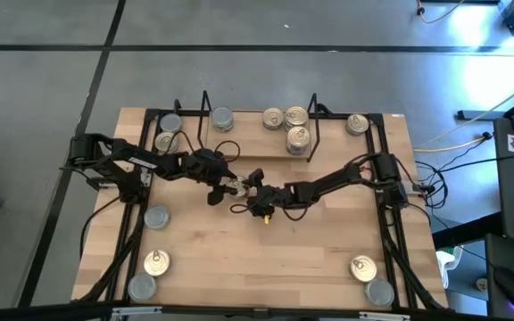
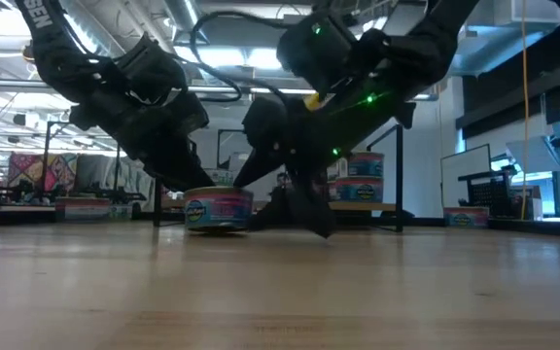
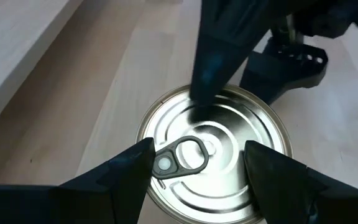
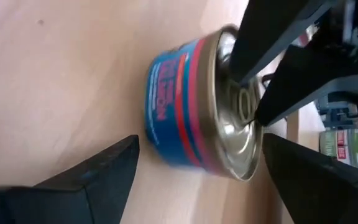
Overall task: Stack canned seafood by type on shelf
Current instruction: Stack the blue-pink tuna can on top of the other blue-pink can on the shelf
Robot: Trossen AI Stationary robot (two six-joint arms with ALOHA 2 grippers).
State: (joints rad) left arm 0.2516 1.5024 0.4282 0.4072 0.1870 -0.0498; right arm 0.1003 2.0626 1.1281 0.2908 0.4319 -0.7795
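Your left gripper (image 1: pixel 231 186) part open over a pull-tab tin (image 3: pixel 213 155) at mid-table, fingers straddling its rim, your right gripper (image 1: pixel 259 183) wide open just beside it, shelf (image 1: pixel 257 125) beyond with tins stacked, bare wood nearer you.

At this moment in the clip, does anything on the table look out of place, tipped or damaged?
Nothing looks tipped, spilled or dented. The odd part is that both tools crowd one pull-tab can at the table's middle: the left tool straddles its lid, part open, and the right tool faces its blue and red side, open. Most other cans lie scattered off the shelf.
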